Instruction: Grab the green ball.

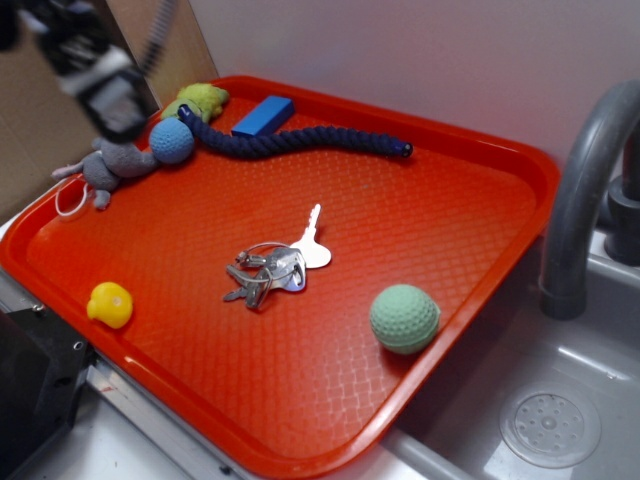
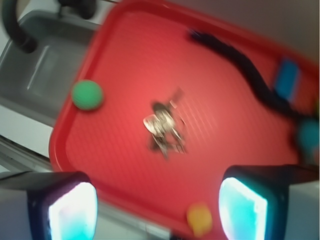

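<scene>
Green ball (image 1: 404,318), pale and dimpled, sits on the red tray (image 1: 480,170) near its front right edge, close to the sink (image 1: 560,400) side. It lies free, with nothing touching it. To its left, toward the tray's middle, lies a bunch of keys (image 1: 272,268), one silver key pointing away toward the back. A small yellow toy (image 1: 110,304) rests near the tray's left front edge. Along the back runs a dark blue rope (image 1: 300,140), with a blue block (image 1: 263,115) behind it, and at the back left corner a blue crocheted ball (image 1: 172,141), a grey plush (image 1: 115,165) and a yellow-green plush (image 1: 200,98) cluster together.

The gripper (image 2: 157,207) is blurred in the exterior view, high over the tray's back left corner, well apart from the ball. In the wrist view its two fingers (image 2: 72,210) stand wide apart at the bottom of the frame with nothing between them, the camera looking down across the tray, the green ball far off near the tray's edge.
</scene>
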Controlling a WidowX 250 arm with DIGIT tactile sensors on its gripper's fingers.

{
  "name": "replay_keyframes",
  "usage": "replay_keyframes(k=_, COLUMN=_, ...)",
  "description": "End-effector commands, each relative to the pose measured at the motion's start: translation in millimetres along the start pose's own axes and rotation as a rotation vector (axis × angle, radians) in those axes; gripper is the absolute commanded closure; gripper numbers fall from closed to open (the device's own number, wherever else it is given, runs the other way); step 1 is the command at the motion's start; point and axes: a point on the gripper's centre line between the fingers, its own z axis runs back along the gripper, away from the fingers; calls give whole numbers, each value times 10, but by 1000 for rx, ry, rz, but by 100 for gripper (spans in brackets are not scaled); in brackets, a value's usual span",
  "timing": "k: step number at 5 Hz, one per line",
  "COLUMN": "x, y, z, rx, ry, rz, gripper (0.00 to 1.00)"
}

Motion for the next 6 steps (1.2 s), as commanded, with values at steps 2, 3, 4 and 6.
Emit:
replay_keyframes(k=2, x=415, y=-1107, z=-668, rx=-86, ry=-287, rz=-742, gripper=0)
replay_keyframes(k=3, x=248, y=-1083, z=-890, rx=-198, ry=-260, rz=-972, gripper=0)
replay_keyframes(k=4, x=111, y=-991, z=-952, rx=-250, ry=-212, rz=-1032, gripper=0)
replay_keyframes(k=6, x=153, y=-701, z=-961, rx=-154, ry=-292, rz=-1023, gripper=0)
